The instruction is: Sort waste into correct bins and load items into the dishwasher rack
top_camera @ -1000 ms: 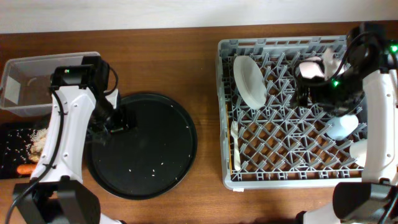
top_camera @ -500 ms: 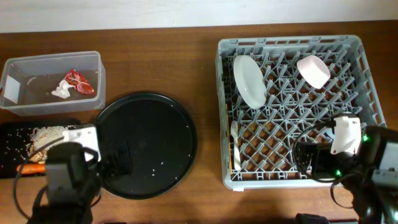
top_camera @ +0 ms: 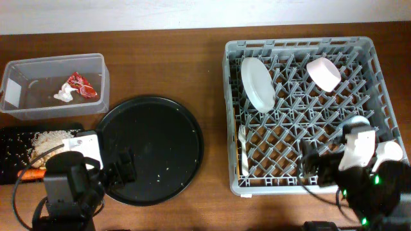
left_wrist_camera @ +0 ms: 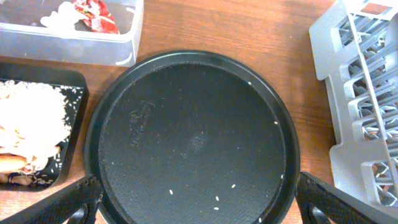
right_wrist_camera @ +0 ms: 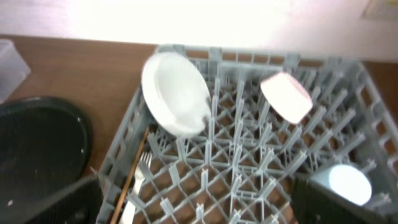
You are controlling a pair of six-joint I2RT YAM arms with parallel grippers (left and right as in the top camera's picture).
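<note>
Your left gripper (left_wrist_camera: 198, 186) has its jaws spread wide and holds nothing. In its wrist view the two fingers (left_wrist_camera: 74, 202) sit in the bottom corners, with the round black tray (left_wrist_camera: 193, 137) between them. Overhead, that arm is at the lower left of the frame, over the tray's left edge.

Your right gripper (right_wrist_camera: 199, 196) is just as wide and also empty. It is at the lower right of the overhead frame, above the bottom right part of the grey rack (top_camera: 295, 43).

In the rack:
- The shallow white bowl (top_camera: 258, 83) stands on edge at the upper left.
- The smaller white bowl (top_camera: 323, 74) sits tilted at the upper right.
- The white fork (top_camera: 243, 151) lies along the left side.
- The light blue cup (right_wrist_camera: 348, 183) and the cream cup (top_camera: 388, 151) are on the right side, partly hidden overhead by the arm.

The clear tub (top_camera: 54, 58) at the upper left holds the red-and-white wrapper (top_camera: 82, 85) and the white paper scrap (top_camera: 64, 95). Just below it, the shallow black tray (top_camera: 13, 157) holds the beige crumbs (top_camera: 48, 138) and the carrot (top_camera: 31, 173). A few pale specks lie on the round black tray, which rests on the wooden surface (top_camera: 167, 58).
</note>
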